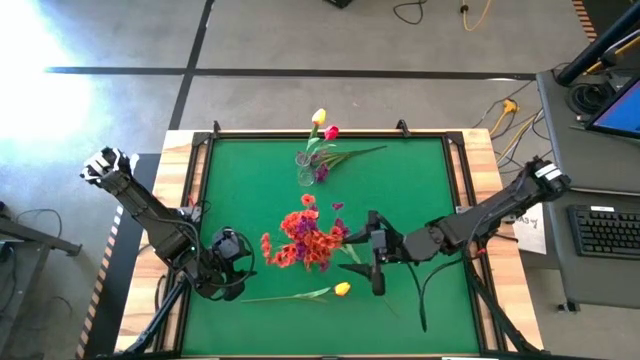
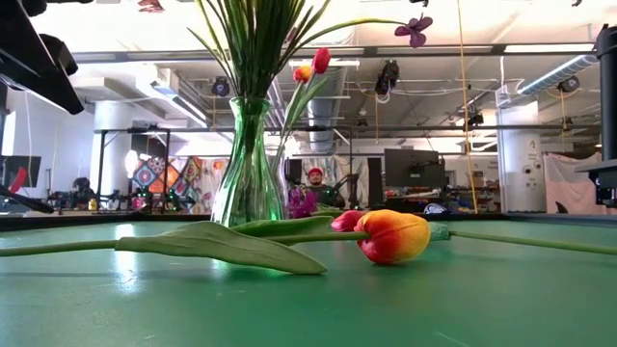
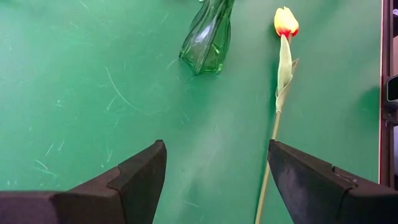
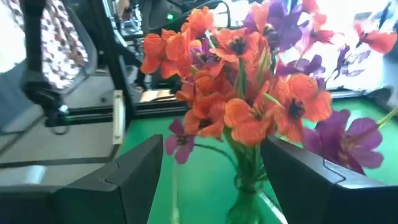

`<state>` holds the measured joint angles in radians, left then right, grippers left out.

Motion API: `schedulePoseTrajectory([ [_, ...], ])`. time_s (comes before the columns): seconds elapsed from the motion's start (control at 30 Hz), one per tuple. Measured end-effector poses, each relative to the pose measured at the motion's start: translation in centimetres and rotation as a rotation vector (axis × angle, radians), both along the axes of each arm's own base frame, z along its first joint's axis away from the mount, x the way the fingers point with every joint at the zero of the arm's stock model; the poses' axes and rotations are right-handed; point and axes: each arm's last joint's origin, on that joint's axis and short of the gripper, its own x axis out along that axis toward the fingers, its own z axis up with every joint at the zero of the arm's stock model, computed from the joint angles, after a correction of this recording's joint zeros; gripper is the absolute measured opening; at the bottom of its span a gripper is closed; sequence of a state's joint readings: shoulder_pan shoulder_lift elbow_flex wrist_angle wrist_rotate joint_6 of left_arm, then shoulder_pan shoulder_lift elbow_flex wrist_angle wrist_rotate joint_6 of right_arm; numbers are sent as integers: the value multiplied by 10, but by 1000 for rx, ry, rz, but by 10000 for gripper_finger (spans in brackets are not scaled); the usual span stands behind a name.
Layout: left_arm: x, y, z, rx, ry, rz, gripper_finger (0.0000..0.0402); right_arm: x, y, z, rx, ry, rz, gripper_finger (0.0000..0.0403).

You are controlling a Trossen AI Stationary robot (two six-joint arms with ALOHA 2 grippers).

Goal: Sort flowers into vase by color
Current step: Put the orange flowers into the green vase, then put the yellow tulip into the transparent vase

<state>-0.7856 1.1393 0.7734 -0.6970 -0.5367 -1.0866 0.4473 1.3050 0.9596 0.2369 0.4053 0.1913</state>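
yellow tulip (image 1: 342, 289) lies loose on the mat, ahead of the left gripper (image 3: 214, 180), slightly off-centre toward one finger | near vase (image 1: 318, 262) holds orange and purple sprays, framed between the right gripper (image 4: 211, 180) fingers | far vase (image 1: 304, 170) holds tulips | both grippers wide, empty | judged mostly sorted; this tulip and a pink-red one on the mat by the near vase remain

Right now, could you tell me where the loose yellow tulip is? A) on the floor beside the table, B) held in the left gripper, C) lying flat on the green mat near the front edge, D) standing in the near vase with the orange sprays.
C: the yellow tulip lies flat on the green mat, in front of the open left gripper, which holds nothing.
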Motion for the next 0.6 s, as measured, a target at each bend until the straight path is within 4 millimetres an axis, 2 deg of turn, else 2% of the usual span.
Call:
schedulePoseTrajectory([
  [0.4,0,0,0,4,-3,1,268,-37,-17,26,84,60,-4,259],
  [0.6,0,0,0,0,-4,6,268,-57,-39,31,25,125,-159,251],
])
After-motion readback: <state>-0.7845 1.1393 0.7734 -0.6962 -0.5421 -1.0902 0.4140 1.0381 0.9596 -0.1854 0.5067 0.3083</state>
